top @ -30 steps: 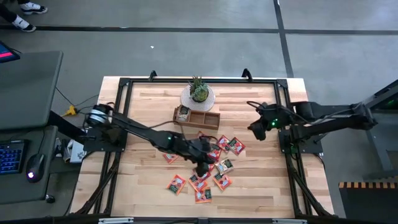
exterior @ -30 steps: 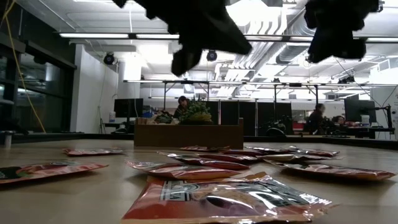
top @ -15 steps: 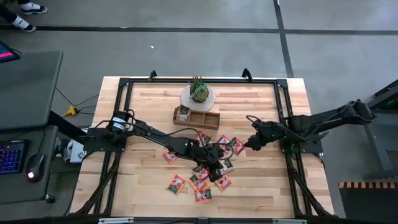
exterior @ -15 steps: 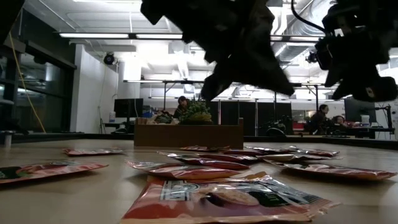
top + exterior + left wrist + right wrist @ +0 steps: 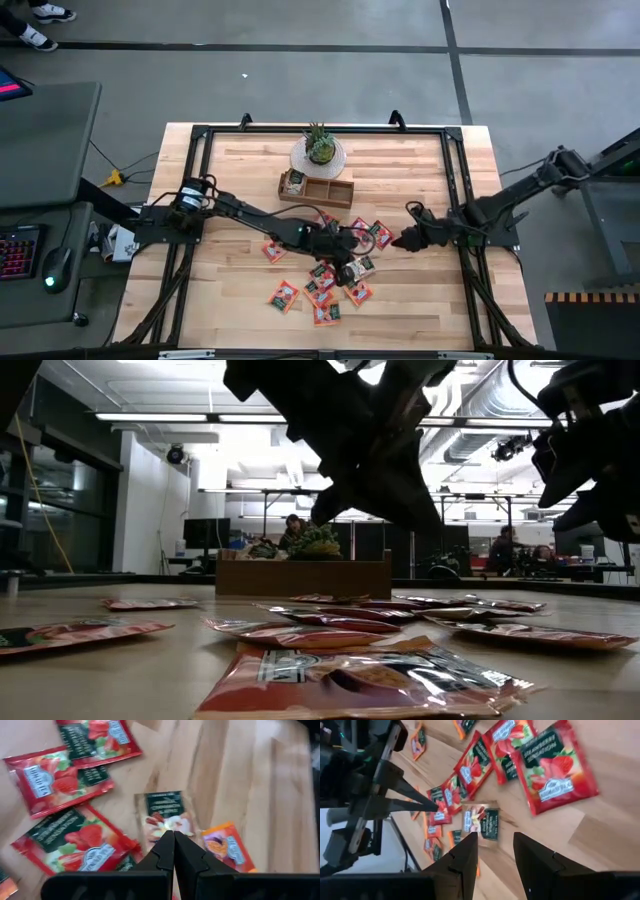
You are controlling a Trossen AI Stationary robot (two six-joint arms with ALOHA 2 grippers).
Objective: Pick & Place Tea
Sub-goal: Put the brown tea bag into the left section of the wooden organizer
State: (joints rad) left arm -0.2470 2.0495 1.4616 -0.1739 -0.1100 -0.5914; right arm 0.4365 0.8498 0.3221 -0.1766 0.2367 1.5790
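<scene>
From above, my left gripper (image 5: 345,262) is stretched out over the middle of the bench (image 5: 240,300), right on top of the scatter of tea sachets (image 5: 322,290). The sachets lie flat in a loose cluster between the bench's centre and its near edge, just in front of the wooden tray (image 5: 318,188); a potted plant (image 5: 319,147) sits behind the tray, toward the far edge. My right gripper (image 5: 396,241) comes in low from the right edge, its tip just beside the sachets on that side of the cluster.

Down at bench level, the nearest sachet (image 5: 365,682) lies flat in front, more sachets spread behind it, the tray beyond them. Both my arms hang dark overhead, off the wood.

Left wrist now: my two fingers (image 5: 165,851) are pressed together, tip to tip, nothing between them. Directly past the tips lies a pale sachet with a dark green band (image 5: 165,815), an orange one (image 5: 223,845) just beside it, red ones off to the other side.

Right wrist: my fingers (image 5: 468,851) stand apart, a clear gap between them, holding nothing. The same pale sachet (image 5: 480,820) lies on the wood just beyond them, with red sachets (image 5: 552,767) farther out, and my left arm's closed fingertips reach in above the wood near that pale sachet's edge.
</scene>
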